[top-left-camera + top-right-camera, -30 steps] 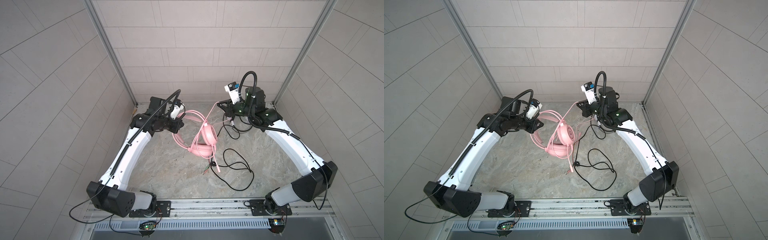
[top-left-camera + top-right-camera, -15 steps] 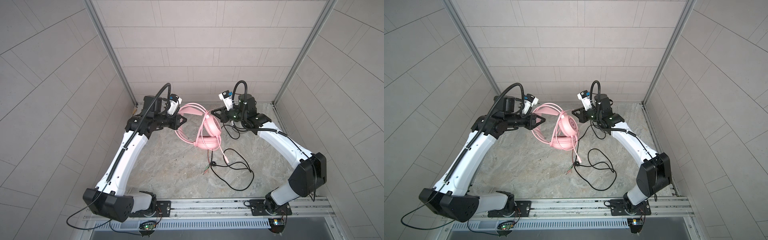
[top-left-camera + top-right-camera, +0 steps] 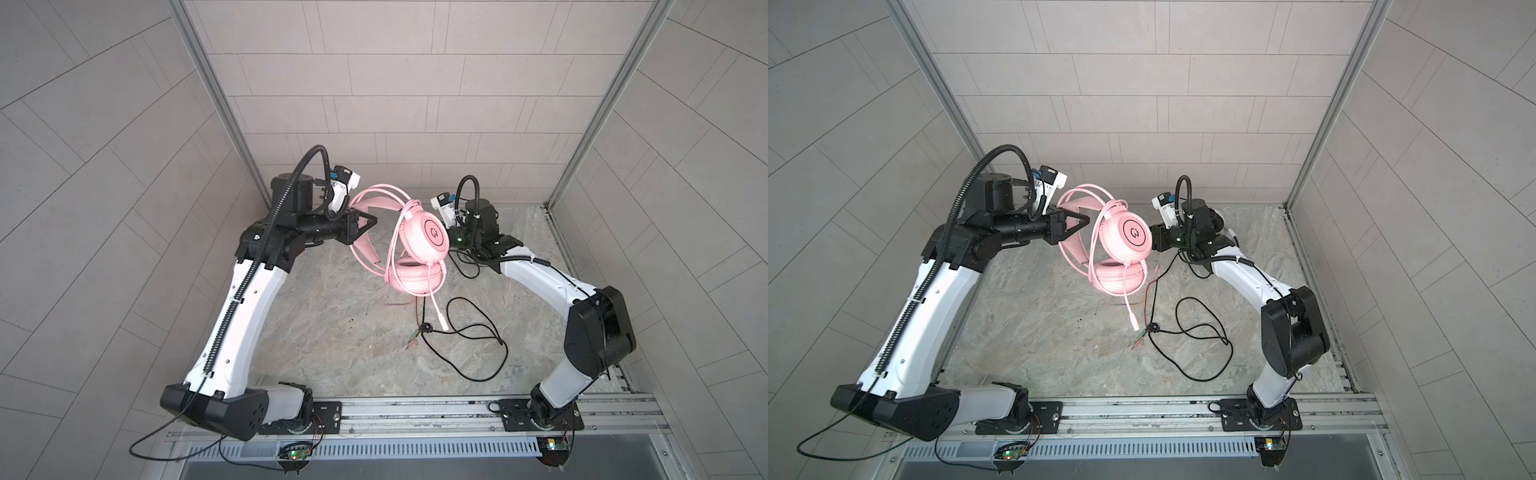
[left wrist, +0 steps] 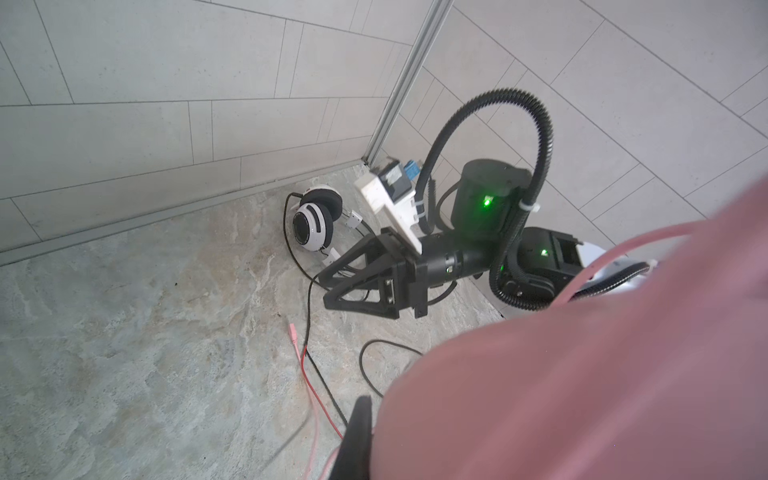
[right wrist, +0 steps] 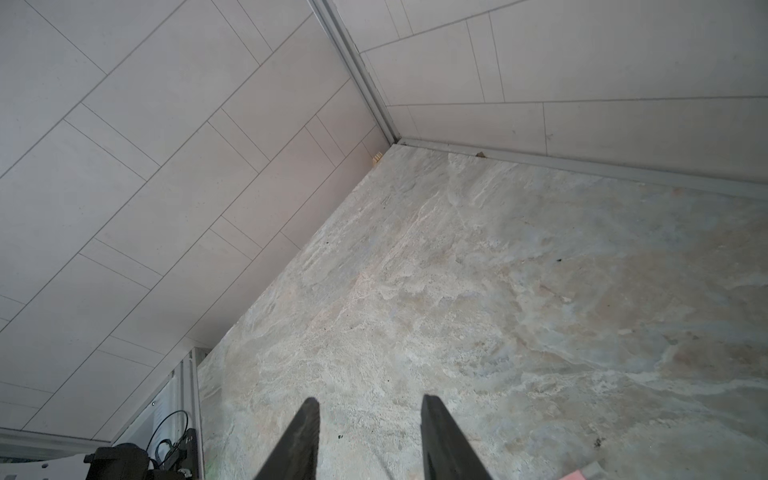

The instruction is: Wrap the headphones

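Above mottled stone floor [image 3: 332,332]: left pincer [image 3: 371,219] clamps curved band [image 3: 1077,203] of glossy pink headphones [image 3: 424,237]; right pincer [image 5: 370,401] parted.

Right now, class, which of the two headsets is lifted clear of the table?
The pink headset: it hangs by its headband from the shut left jaws, while the white-and-black headset lies on the table by a wall.
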Controlling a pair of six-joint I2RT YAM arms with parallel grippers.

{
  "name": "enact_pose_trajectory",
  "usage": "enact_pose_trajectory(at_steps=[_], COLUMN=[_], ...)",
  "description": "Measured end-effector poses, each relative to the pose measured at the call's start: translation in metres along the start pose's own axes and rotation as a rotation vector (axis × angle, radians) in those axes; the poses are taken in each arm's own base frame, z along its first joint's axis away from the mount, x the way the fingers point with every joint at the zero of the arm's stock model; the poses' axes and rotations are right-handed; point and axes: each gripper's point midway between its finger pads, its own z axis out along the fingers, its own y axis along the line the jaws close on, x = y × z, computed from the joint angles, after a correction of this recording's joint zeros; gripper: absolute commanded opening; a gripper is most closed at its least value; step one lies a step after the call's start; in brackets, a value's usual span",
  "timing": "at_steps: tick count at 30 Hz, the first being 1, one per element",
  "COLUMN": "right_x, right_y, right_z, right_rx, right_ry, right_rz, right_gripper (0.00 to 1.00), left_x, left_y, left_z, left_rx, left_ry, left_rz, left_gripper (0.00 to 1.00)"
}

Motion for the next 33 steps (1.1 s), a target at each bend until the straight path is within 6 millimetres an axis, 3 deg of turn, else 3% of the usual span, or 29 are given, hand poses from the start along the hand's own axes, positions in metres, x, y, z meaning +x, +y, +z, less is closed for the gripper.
enact_pose_trajectory(at_steps=[4,10,13,17,23,33], right_x=[0.031,0.106,0.127,0.14,0.149,0.154], right_y=[-0.008,-0.057,-0.072,-0.066,-0.031,-0.049], right_z=[0.004,-0.011,-0.021,-0.018,0.013,0.064], right_rx=[0.045,0.227,0.275,0.254,0.184,0.167], right_ry=[0.056,0.185,0.206,0.213,0.259,0.329], right_rz=[-0.016,0.052,0.087,0.076,-0.064,-0.15], right_gripper=[0.43,0.45,0.48,0.52,0.64,0.71], left_x=[-0.012,-0.022,-0.03,-0.04,-0.048,-0.055], left_y=[0.011,0.034,0.04,0.043,0.049,0.065], left_z=[-0.007,-0.02,-0.024,-0.025,-0.03,-0.033], left_rx=[-0.031,-0.073,-0.075,-0.069,-0.07,-0.081], left_ry=[-0.028,-0.069,-0.091,-0.116,-0.147,-0.174], left_rz=[-0.027,-0.106,-0.136,-0.155,-0.179,-0.228], left_gripper=[0.0,0.0,0.0,0.0,0.0,0.0])
